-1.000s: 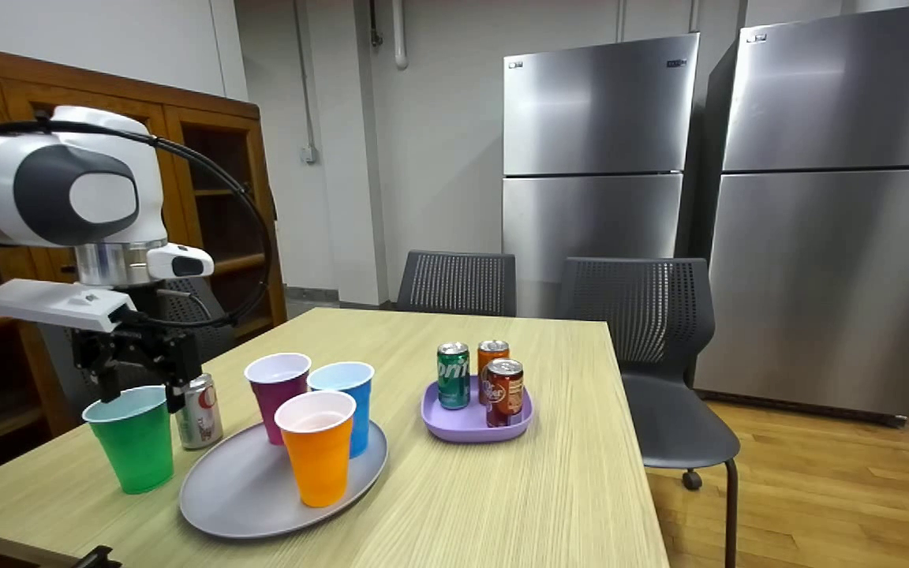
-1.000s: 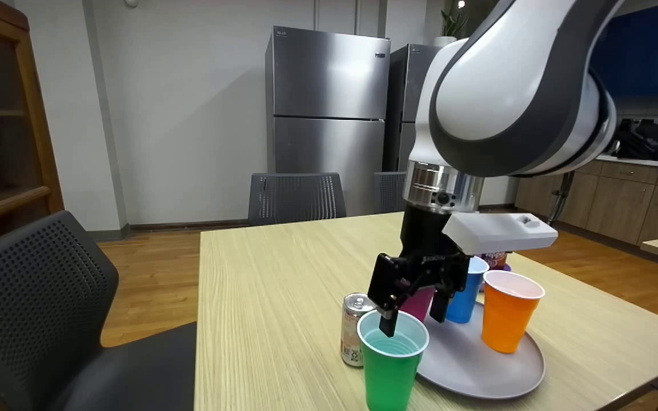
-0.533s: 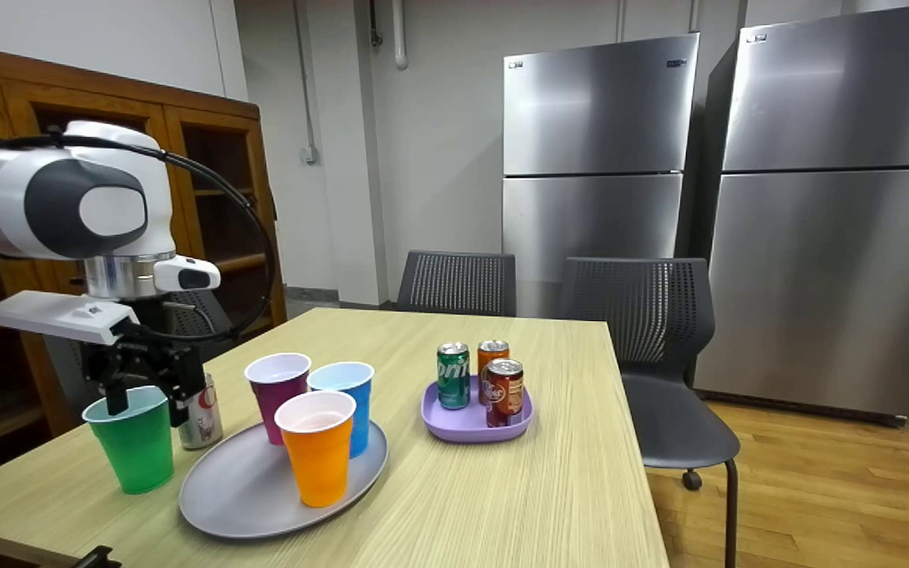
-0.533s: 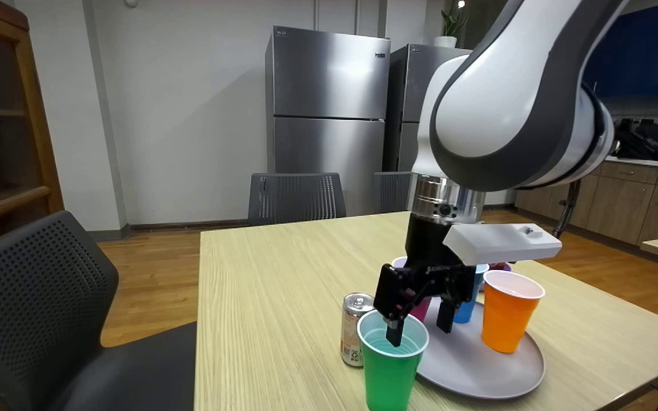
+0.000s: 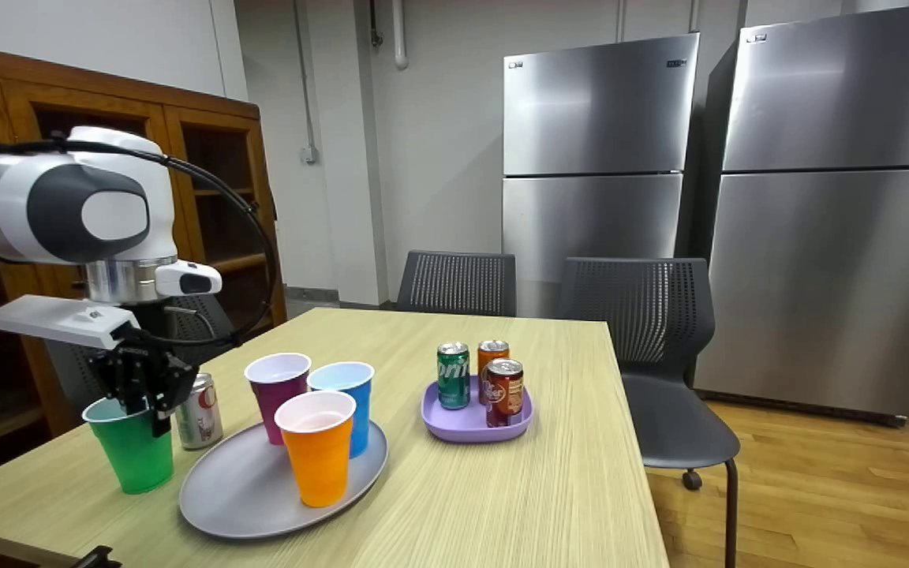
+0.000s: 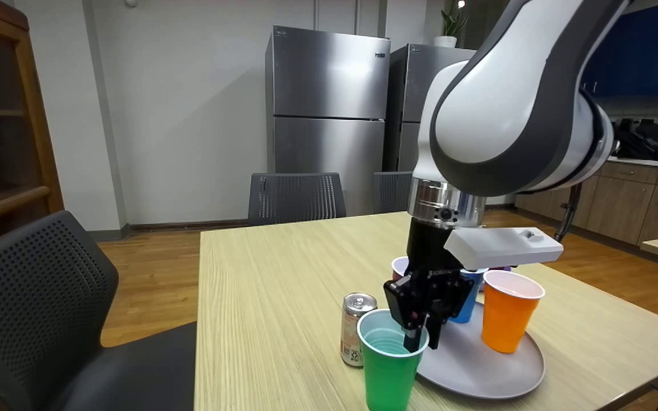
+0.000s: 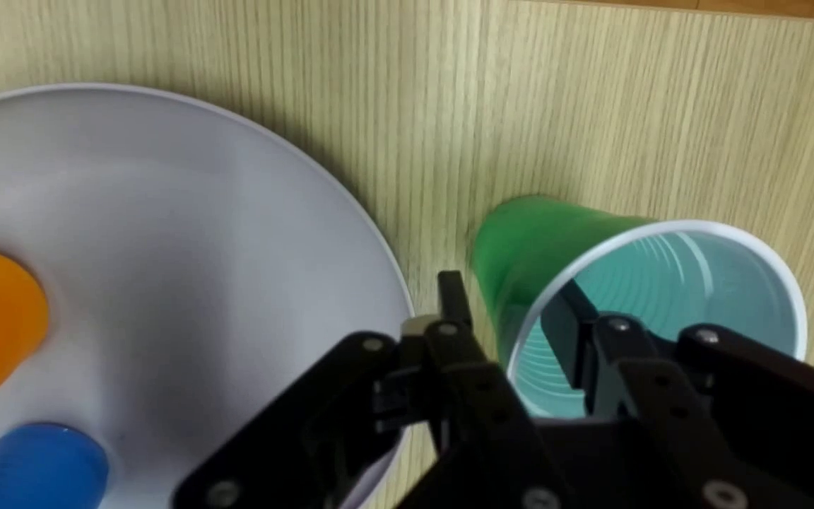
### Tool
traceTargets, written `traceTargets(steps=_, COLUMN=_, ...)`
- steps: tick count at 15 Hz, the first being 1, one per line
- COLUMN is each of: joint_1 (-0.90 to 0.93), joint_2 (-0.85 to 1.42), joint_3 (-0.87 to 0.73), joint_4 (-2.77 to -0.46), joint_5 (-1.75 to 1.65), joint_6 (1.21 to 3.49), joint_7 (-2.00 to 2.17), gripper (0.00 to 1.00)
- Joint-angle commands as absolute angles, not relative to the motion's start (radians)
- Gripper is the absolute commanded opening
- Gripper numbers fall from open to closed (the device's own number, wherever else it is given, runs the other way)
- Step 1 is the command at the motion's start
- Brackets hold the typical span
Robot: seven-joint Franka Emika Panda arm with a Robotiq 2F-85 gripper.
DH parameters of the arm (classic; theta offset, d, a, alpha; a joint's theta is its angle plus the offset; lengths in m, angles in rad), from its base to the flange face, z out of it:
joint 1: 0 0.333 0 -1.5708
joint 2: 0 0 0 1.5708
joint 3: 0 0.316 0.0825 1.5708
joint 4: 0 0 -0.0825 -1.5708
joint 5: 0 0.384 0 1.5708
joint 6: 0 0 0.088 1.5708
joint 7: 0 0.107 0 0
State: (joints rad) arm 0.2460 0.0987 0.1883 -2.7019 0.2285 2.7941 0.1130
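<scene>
Where the green cup (image 5: 132,454) stands beside the gray plate (image 5: 226,489), the gripper (image 7: 509,311) straddles the cup's wall, fingers (image 7: 453,300) partway apart, 1 inside, 1 outside, clamping nothing.

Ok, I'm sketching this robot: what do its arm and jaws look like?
The rounded Panda arm is white with dark grey panels, a silvery collar and a looping black cable. Below come a boxy white housing and angular black jaws with visible screws.
</scene>
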Motion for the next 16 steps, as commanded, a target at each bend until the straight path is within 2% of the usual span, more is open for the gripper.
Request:
traceTargets(steps=1, joint_1=0.239, joint_2=0.082, joint_3=0.203, joint_4=-2.706, joint_5=0.214, joint_6=2.784, joint_7=0.160, gripper=0.05)
traceTargets(steps=2, joint_1=0.240, joint_2=0.078, joint_3=0.204, joint_4=-2.708, joint_5=0.215, joint_6=2.782, joint_7=0.165, gripper=0.00)
traceTargets(steps=16, joint_1=0.238, joint_2=-0.075, joint_3=0.208, joint_4=-2.774, joint_5=0.232, joint_6=2.772, joint_7=0.247, gripper=0.01)
